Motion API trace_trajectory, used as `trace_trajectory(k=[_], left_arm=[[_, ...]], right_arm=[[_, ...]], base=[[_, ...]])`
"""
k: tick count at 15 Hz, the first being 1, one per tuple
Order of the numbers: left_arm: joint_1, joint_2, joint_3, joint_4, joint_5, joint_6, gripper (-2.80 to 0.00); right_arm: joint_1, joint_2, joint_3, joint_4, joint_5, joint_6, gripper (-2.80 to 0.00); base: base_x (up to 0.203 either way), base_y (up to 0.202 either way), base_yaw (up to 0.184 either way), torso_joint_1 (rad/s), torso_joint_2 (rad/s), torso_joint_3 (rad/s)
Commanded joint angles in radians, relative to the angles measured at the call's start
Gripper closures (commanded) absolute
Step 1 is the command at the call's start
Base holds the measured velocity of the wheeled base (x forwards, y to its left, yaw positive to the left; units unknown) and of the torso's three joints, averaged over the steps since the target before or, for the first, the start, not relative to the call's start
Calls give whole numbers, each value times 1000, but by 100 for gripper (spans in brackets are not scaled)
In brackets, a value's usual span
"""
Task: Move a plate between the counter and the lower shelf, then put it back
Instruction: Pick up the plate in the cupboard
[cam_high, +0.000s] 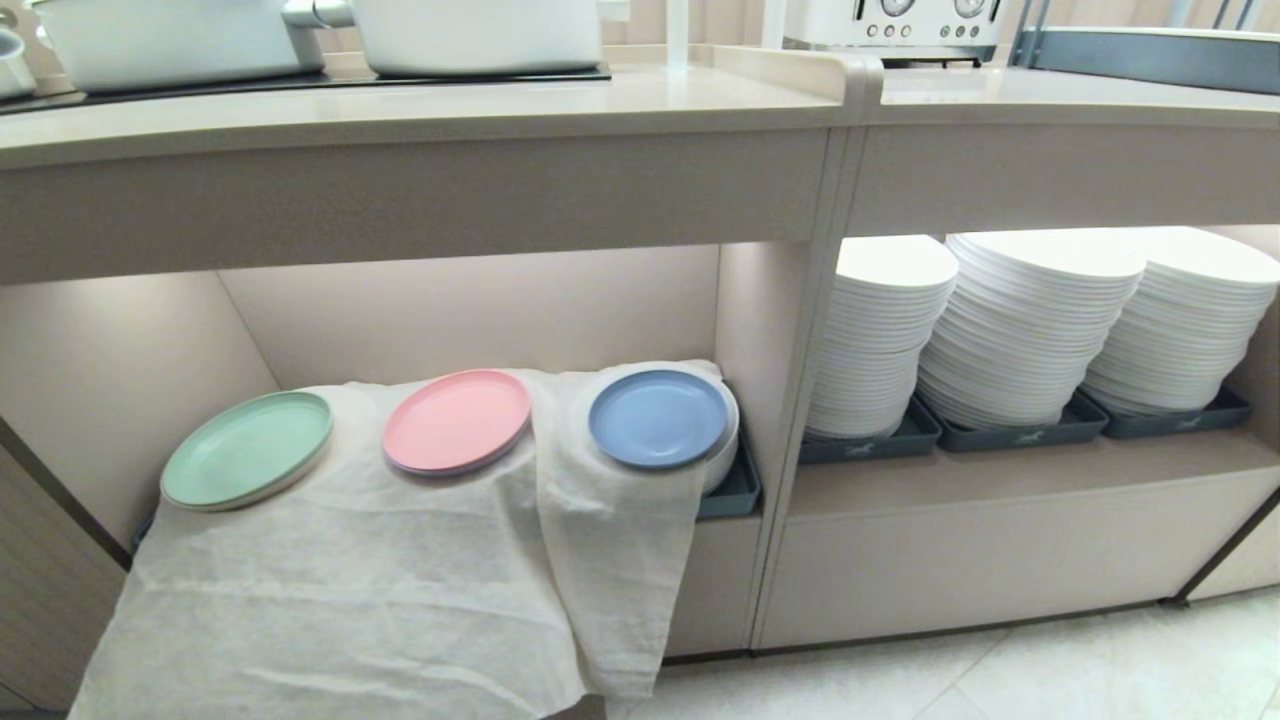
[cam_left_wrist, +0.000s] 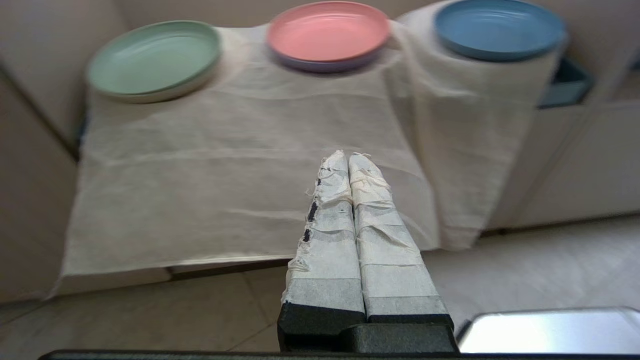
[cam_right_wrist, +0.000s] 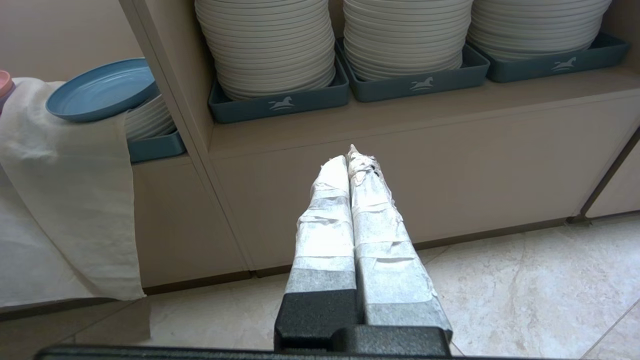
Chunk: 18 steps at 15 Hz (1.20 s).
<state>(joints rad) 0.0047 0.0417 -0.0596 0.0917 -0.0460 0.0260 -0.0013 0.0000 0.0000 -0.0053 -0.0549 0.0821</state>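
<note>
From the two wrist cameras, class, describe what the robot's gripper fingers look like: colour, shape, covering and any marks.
The left gripper has two long tapering fingers wrapped in frayed white tape, with small dark patches along one edge, rising from a black textured base. The right gripper is built the same way: white tape in overlapping, wrinkled bands, ragged at the tips, on a black base. No cables show.

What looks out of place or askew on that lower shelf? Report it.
The white cloth is draped over the lower shelf, spilling past its front edge toward the floor. The light-blue plate sits tilted on a cloth-covered stack of white plates. Nothing looks spilled or broken.
</note>
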Motion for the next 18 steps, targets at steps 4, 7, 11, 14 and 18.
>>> trace_trajectory(k=[4,7,11,14,18], left_arm=[[-2,-40,44,-70,35,9,0],[-2,-40,46,-69,29,12,0],[-2,-40,47,-72,34,15,0],[-2,-40,49,-72,34,12,0],[-2,-40,49,-72,35,15,0]], right_arm=[[0,0,0,-1,0,1,0],[0,0,0,-1,0,1,0],[1,0,0,-1,0,1,0],[0,0,0,-1,0,1,0],[0,0,0,-1,0,1,0]], base=[[0,0,0,0,0,0],[0,0,0,0,0,0],[0,0,0,0,0,0],[0,0,0,0,0,0],[0,0,0,0,0,0]])
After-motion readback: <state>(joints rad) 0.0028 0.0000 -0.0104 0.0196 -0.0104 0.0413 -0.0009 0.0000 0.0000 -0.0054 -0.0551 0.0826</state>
